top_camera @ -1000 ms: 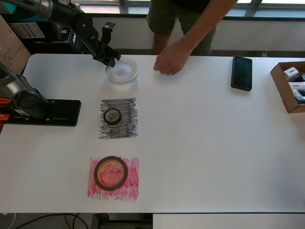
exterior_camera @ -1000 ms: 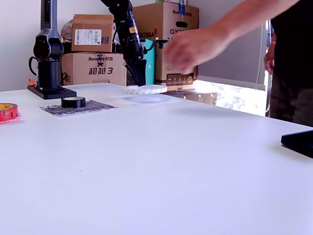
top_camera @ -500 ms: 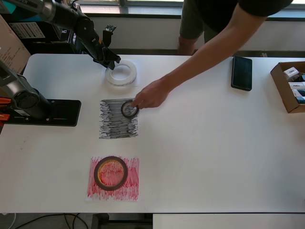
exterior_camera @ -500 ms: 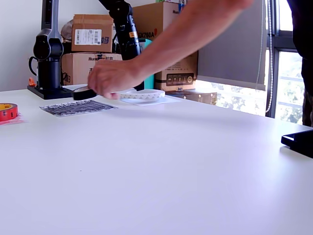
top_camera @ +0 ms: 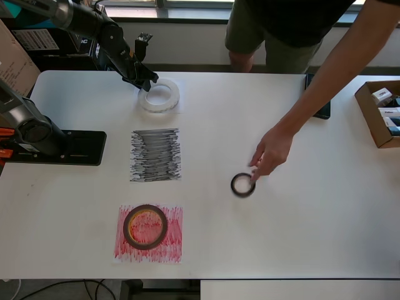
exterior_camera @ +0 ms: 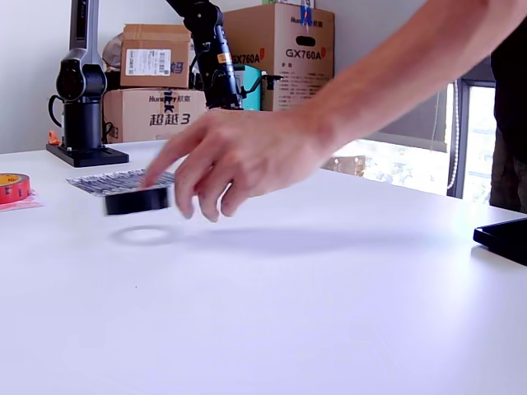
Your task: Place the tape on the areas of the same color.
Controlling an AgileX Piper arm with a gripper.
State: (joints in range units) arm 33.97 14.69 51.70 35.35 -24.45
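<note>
The gripper (top_camera: 145, 80) sits at the white ring (top_camera: 159, 95) near the tabletop's far edge, jaw opening indeterminate, while a person's hand (top_camera: 270, 152) holds the black roll (top_camera: 243, 185) above mid-tabletop, the red roll (top_camera: 145, 226) lying on the red-scribbled sheet (top_camera: 174, 244) near the front edge

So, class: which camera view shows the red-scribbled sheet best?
The overhead view. There the whole red-scribbled sheet lies flat and unblocked, with the red roll resting on it. The exterior view shows only a thin pink sliver at its left edge, under the red roll, with the rest cut off.
</note>
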